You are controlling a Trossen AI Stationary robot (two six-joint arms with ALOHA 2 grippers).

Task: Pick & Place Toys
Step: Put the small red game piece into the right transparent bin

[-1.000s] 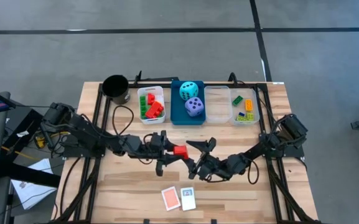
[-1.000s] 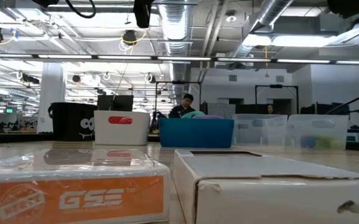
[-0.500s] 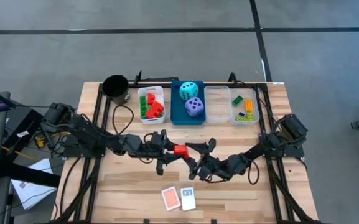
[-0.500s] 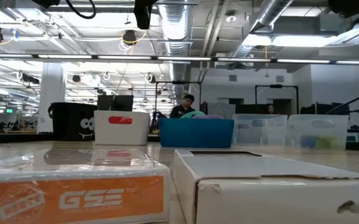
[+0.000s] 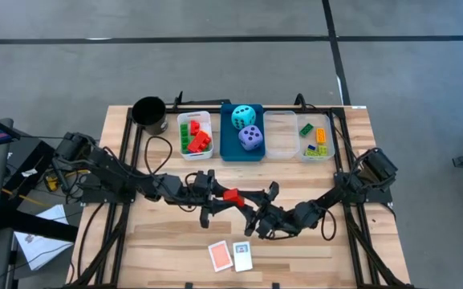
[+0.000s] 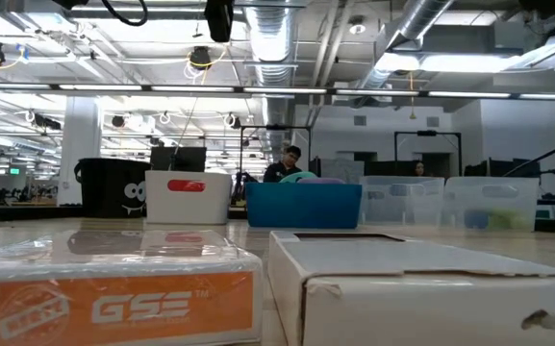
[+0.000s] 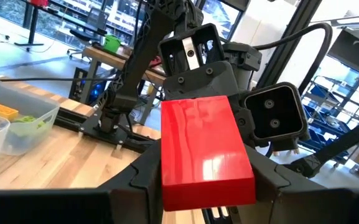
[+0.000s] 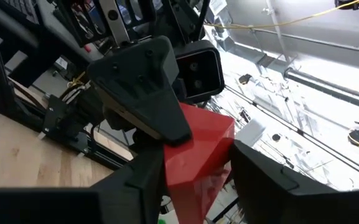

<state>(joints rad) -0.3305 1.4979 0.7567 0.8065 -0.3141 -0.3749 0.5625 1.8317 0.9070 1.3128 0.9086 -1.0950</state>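
My left gripper (image 5: 225, 198) is over the table's middle, shut on a red brick (image 5: 232, 195), which also shows in the left wrist view (image 7: 204, 149). My right gripper (image 5: 255, 207) faces it from the table's right. It is open, with one finger on either side of the brick's free end (image 8: 201, 152). A cyan die (image 5: 244, 115) and a purple die (image 5: 250, 137) lie in the blue bin (image 5: 225, 148). Two cards (image 5: 221, 256) (image 5: 242, 256) lie flat near the table's near edge. My left gripper pinches the red brick by its two opposite sides (image 7: 167, 171) between its two fingers (image 7: 143, 177). The fingers lie about level and point toward the table's right. The brick sticks out past the fingertips toward my right gripper, lifted clear of the table.
A black cup (image 5: 149, 114) stands at the far left. Beside it stands a white bin (image 5: 208, 120) with red and green bricks. A clear bin (image 5: 279, 132) and another clear bin with bricks (image 5: 317, 138) stand to the right of the blue bin. The near half of the table is bare wood apart from the cards.
My right gripper has partly closed around the red brick. My left gripper has kept the brick almost still.
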